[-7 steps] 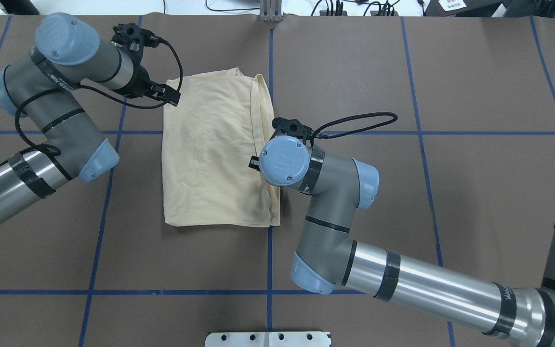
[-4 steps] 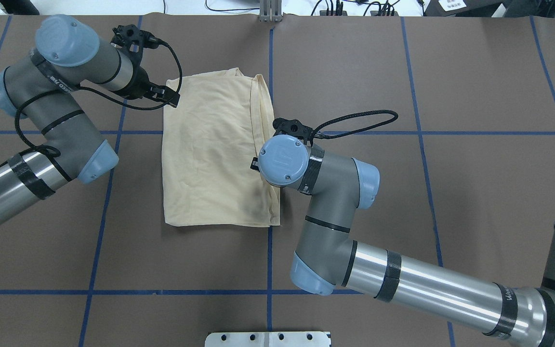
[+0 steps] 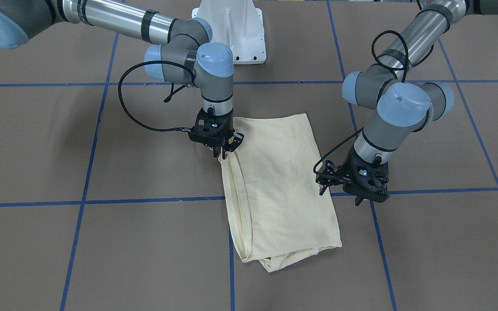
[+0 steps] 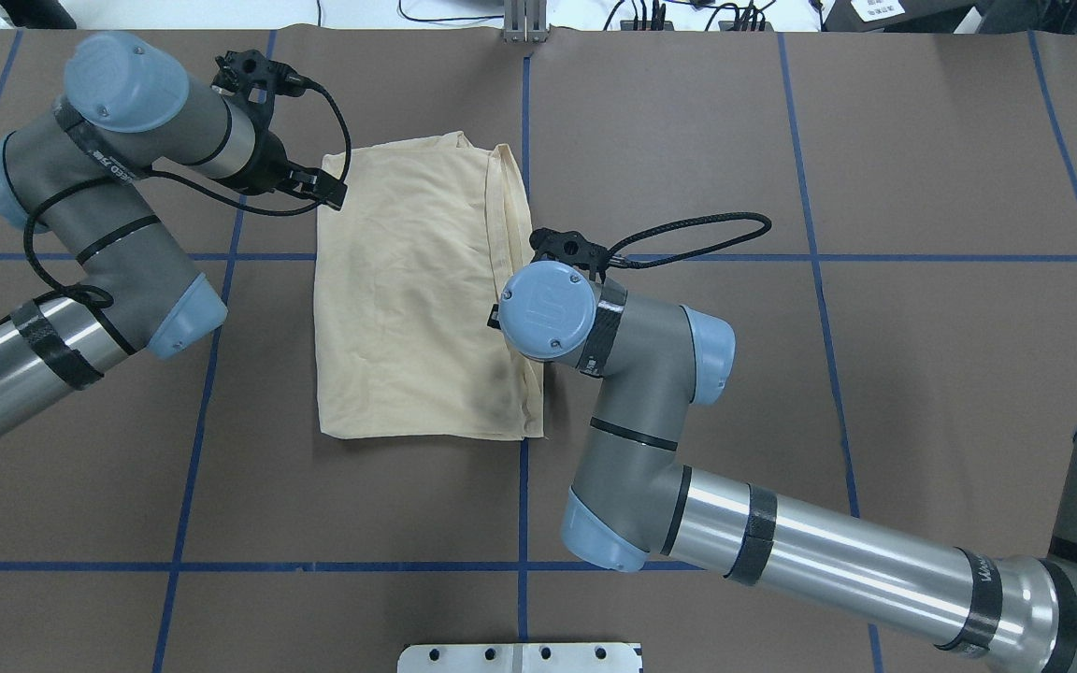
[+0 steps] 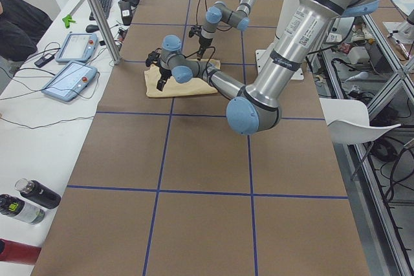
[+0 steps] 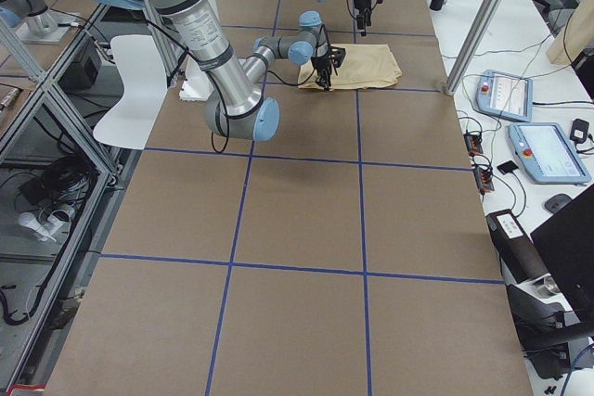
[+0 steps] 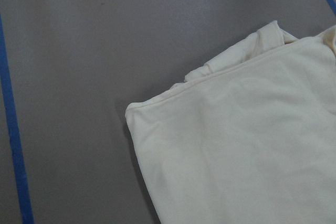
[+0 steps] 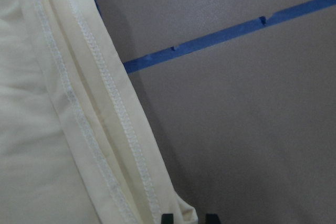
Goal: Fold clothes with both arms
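- Elbow and wrist of the left arm point(image 4: 108, 215) reach in from the left side of the overhead view and bend toward the far left corner of the cloth.
- The left tool point(image 3: 370, 199) hangs just beside that corner. In the front-facing view its fingers stand spread, hold nothing, and are clear of the fabric.
- The left wrist camera looks down on that corner. A rounded fold edge shows there, with a second layer peeking out beyond it.
- The pale cream-yellow T-shirt point(image 4: 408, 308) lies flat on the brown bench point(image 4: 922, 140), folded into a long rectangle just left of centre.
- Its right-hand edge runs close along the middle blue tape line point(image 4: 522, 523). The long axis points away from the robot.
- A narrow folded strip with stitched hems lies along that right-hand edge. The right wrist camera shows several rows of stitching stacked there.
- The right tool point(image 3: 225, 151) sits over the shirt's right-hand edge, toward the end nearer the robot. Its fingers stand slightly apart around the hem, and the cloth rises in a small peak to meet them.
- The right arm point(image 4: 828, 561) stretches in from the lower right of the overhead view, its wrist joint covering part of that edge.
- The white pedestal base point(image 3: 231, 30) stands at the robot's side of the bench.
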{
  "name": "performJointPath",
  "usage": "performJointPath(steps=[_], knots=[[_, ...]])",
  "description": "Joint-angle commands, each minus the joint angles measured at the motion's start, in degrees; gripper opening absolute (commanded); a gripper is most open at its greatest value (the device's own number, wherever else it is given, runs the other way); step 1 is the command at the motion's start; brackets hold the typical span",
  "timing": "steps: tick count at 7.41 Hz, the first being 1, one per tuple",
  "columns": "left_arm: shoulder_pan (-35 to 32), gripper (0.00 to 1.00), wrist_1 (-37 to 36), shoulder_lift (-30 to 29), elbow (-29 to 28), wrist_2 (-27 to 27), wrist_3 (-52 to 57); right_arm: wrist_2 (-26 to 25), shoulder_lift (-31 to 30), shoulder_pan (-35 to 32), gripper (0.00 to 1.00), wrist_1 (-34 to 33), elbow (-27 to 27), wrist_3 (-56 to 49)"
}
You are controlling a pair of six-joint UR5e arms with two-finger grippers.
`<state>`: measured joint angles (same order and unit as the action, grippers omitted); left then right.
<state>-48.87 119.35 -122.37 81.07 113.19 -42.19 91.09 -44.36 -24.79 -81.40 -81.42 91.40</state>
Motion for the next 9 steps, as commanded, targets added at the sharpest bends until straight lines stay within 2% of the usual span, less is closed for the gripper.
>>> performJointPath(steps=[1,4,5,6,9], knots=[[0.00,1.00,0.00,0.02,0.06,0.01,0.00,-0.13,0.06,0.00,0.32,0.19,0.21,0.27],[0.09,1.00,0.00,0.02,0.06,0.01,0.00,-0.22,0.23,0.00,0.29,0.27,0.91,0.35],[0.09,1.00,0.00,0.02,0.06,0.01,0.00,-0.13,0.41,0.00,0.21,0.27,0.91,0.44],[0.09,1.00,0.00,0.02,0.06,0.01,0.00,-0.21,0.50,0.00,0.03,0.36,0.91,0.62],[0.09,1.00,0.09,0.02,0.06,0.01,0.00,0.31,0.24,0.09,0.00,0.36,-0.22,1.94]])
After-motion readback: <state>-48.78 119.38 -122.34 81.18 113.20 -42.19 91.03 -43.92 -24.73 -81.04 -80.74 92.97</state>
